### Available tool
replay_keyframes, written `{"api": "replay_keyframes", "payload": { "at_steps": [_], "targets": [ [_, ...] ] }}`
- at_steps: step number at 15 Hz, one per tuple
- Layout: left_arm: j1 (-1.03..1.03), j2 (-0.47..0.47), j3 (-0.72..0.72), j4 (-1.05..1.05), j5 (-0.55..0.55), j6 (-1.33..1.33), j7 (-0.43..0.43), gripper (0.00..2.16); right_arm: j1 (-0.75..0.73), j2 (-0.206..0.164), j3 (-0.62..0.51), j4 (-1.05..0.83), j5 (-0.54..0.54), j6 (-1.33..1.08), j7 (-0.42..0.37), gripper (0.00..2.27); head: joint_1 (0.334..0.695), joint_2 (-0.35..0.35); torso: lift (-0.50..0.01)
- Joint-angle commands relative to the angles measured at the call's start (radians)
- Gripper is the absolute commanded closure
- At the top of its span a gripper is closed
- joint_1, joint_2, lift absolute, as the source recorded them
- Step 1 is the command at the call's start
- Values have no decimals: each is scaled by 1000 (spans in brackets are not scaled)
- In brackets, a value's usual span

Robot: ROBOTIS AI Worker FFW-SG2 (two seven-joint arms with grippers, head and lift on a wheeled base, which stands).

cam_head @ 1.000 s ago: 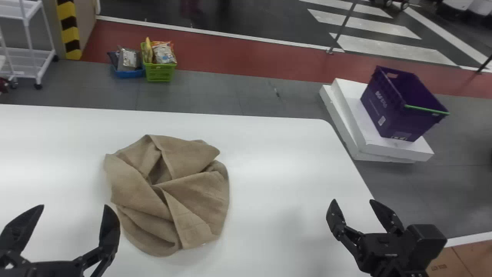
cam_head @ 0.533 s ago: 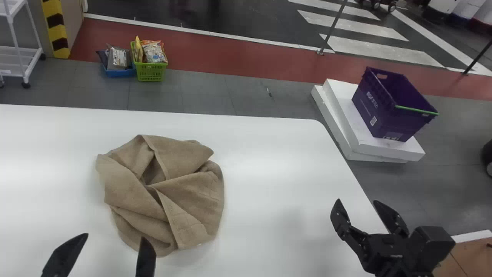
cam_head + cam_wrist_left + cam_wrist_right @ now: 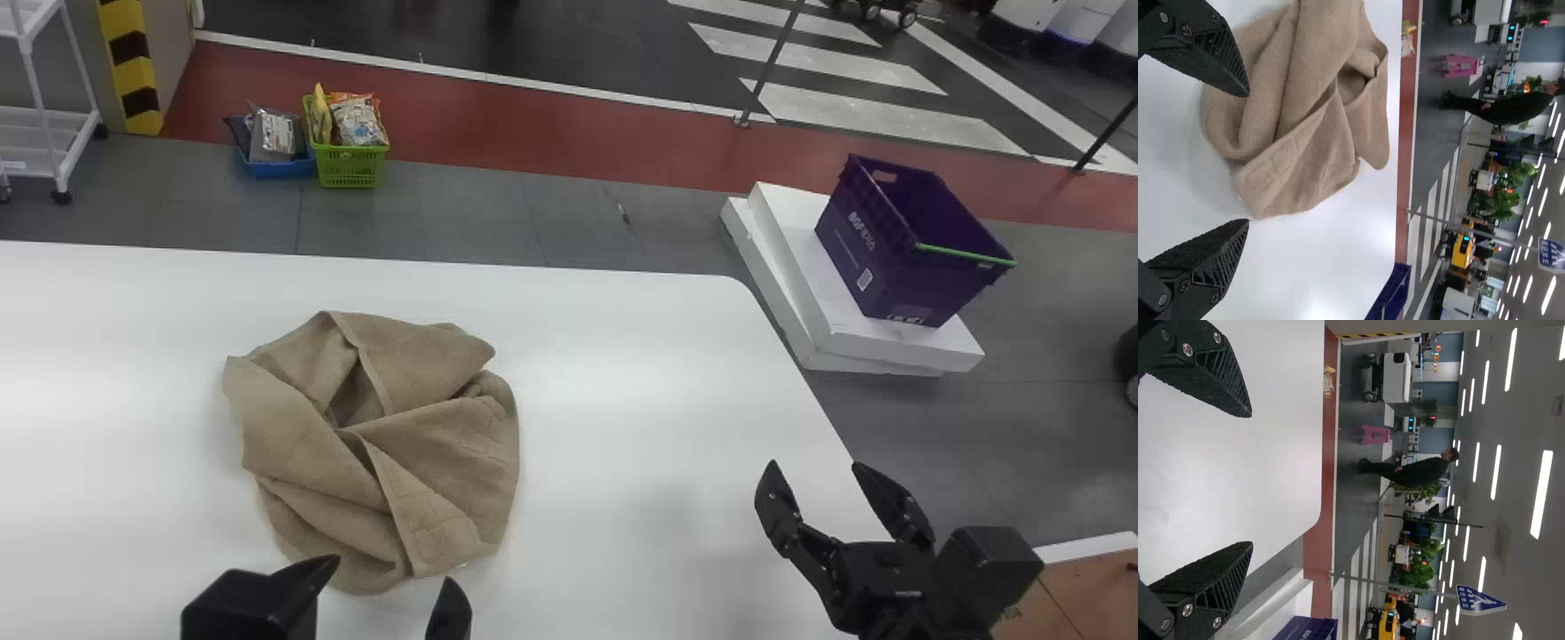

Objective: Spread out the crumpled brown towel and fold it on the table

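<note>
The brown towel (image 3: 382,453) lies crumpled on the white table (image 3: 622,400), left of the middle in the head view, with folds twisted around a hollow. My left gripper (image 3: 391,582) stands open at the towel's near edge. In the left wrist view the towel (image 3: 1305,113) lies beyond the left gripper (image 3: 1248,160), whose fingers are wide apart with nothing between them. Over the table's right part, well away from the towel, my right gripper (image 3: 813,467) is parked open; in the right wrist view the right gripper (image 3: 1251,480) holds nothing.
Past the table's right edge, a purple crate (image 3: 916,240) sits on white slabs (image 3: 898,342) on the floor. Behind the table stand a green basket (image 3: 349,166) and a blue basket (image 3: 277,167), both filled, and a white cart (image 3: 44,133) at the far left.
My left gripper has moved right and toward the near edge, from left of the towel to its near side. The head view has shifted slightly. The towel lies as before.
</note>
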Motion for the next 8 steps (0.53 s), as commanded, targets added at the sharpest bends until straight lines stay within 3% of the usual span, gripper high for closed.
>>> {"api": "replay_keyframes", "payload": {
  "at_steps": [1, 8],
  "targets": [
    [-74, -18, -12, 22, 47, 101, 1, 157, 1, 1, 6, 5, -3, -14, 2, 144, 695, -350, -127],
    [-168, -47, -41, 114, 58, 141, 26, 188, -16, 1, 36, 25, -9, -29, 4, 144, 695, -350, -127]
  ]
}}
